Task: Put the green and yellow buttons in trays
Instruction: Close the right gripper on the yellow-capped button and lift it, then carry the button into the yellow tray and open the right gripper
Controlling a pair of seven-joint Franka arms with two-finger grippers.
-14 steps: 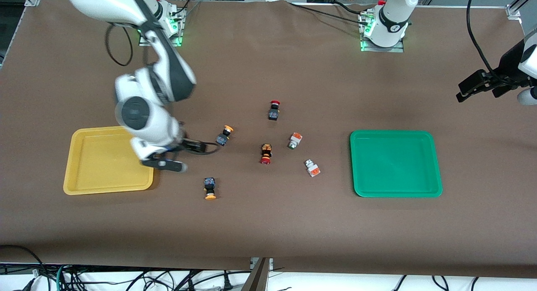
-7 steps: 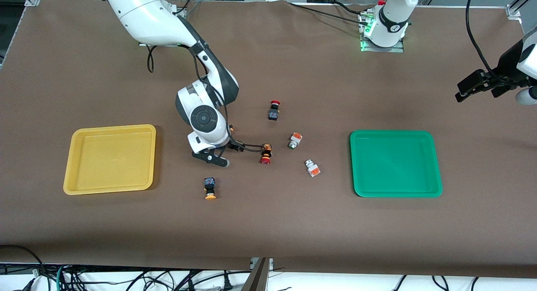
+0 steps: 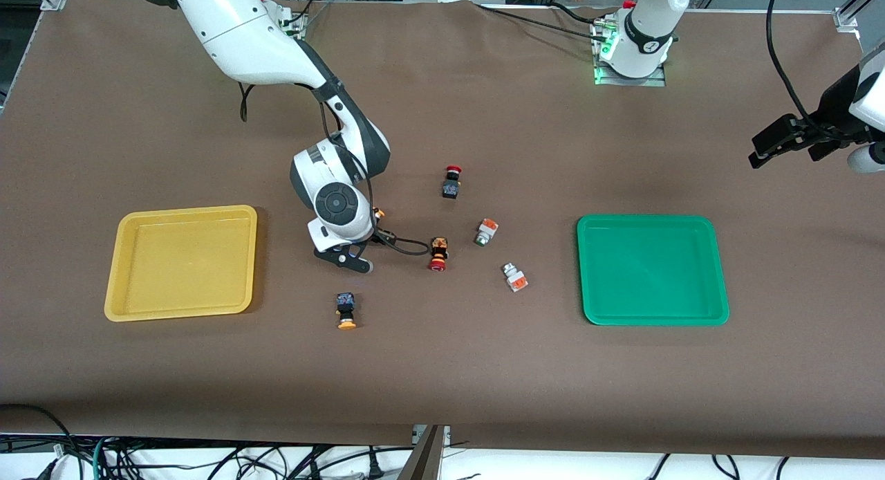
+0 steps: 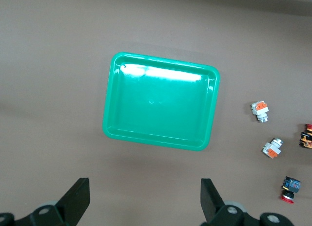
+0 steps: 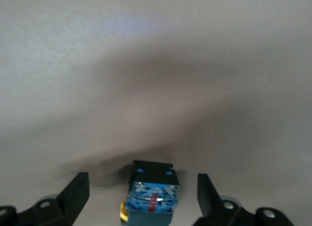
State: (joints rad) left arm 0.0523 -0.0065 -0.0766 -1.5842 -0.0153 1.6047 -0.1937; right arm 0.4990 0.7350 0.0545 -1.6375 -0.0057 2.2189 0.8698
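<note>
Watching the right gripper (image 3: 352, 248), I see its fingers spread wide and low over the table, straddling a yellow-capped button (image 5: 151, 194) without touching it. In the front view that button is almost wholly hidden under the wrist; only a bit of orange cap (image 3: 378, 211) peeks out.

Taking the yellow tray (image 3: 181, 308) as my landmark: this button lies a little way off it toward the left arm's end. A second yellow-capped button (image 3: 346, 309) sits nearer the camera at about the same remove. The two white-bodied buttons (image 3: 487, 231) (image 3: 515, 277) lie farther on, toward the green tray (image 3: 653, 318), with two red-capped switches (image 3: 451, 182) (image 3: 438, 253) among them. Both trays hold nothing yet.

My worry is the closing. The body sits off-centre between the fingers, so one pad may reach it first and shove or spin it. It lies on its side, so a pinch near the round cap could squirt it out.

The left gripper (image 4: 146, 206) waits with its fingers apart, high above the green tray's end of the table.
</note>
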